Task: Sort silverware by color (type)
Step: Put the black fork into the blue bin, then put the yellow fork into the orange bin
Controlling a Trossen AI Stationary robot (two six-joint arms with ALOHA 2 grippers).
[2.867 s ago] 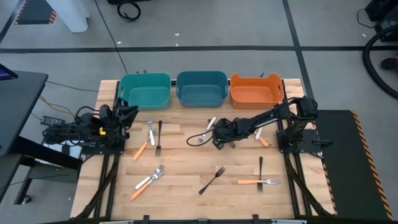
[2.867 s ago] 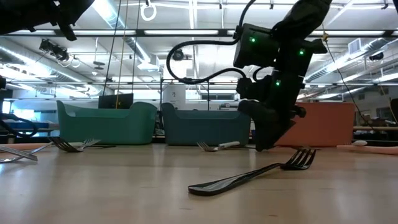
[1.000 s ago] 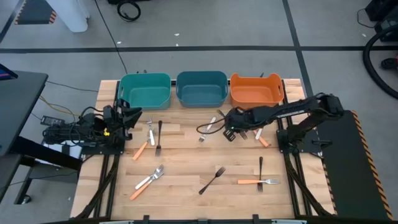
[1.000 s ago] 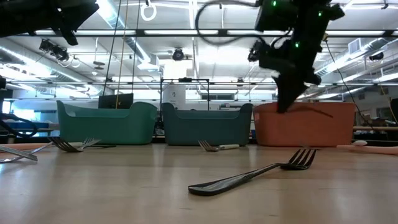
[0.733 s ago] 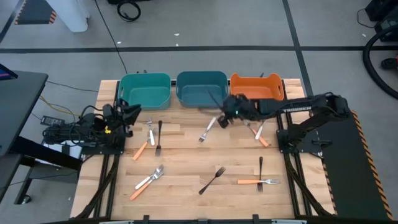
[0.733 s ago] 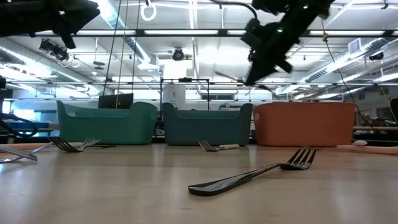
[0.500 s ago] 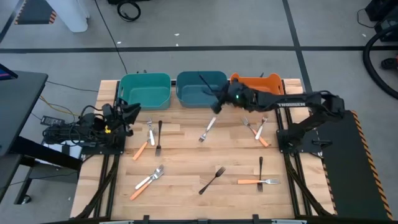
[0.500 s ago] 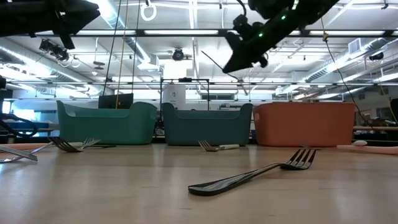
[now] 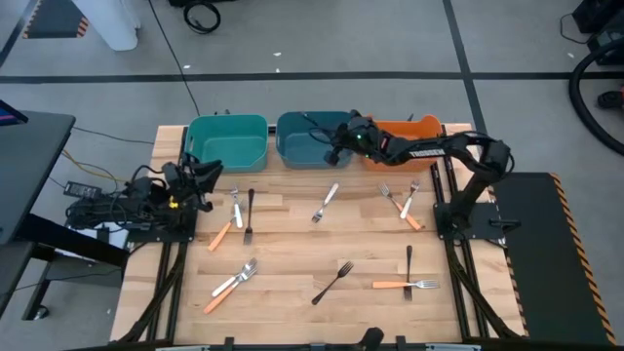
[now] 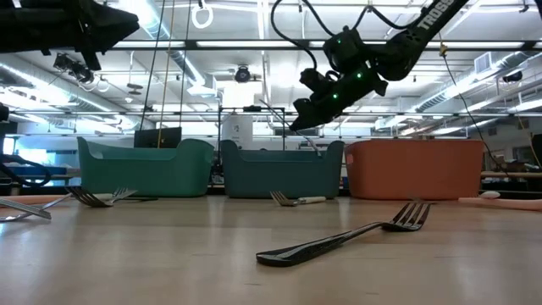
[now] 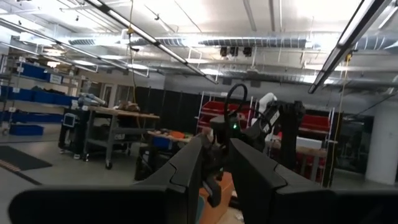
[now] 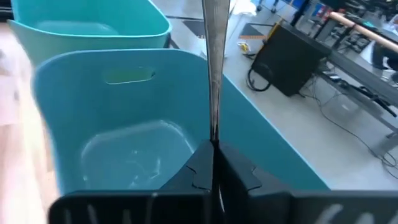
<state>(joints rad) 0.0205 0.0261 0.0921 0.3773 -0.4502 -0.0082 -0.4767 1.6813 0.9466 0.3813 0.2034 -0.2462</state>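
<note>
Black fork or spoon is pinched in the nearly closed right gripper (image 9: 334, 146), held over the blue bin (image 9: 292, 148). Delivery step in hand; next move calls for release. Left gripper (image 9: 200, 175) waits, part open, holding nothing.

A grey floor (image 9: 322, 39) crossed by dark lines, workbenches (image 11: 118, 115) and, seemingly, red shelving (image 11: 217, 112) under strip-lit ceiling.

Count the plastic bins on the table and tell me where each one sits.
3, in a row at the far edge of the table: teal bin on the left, blue bin in the middle, orange bin on the right. None looks hidden.
</note>
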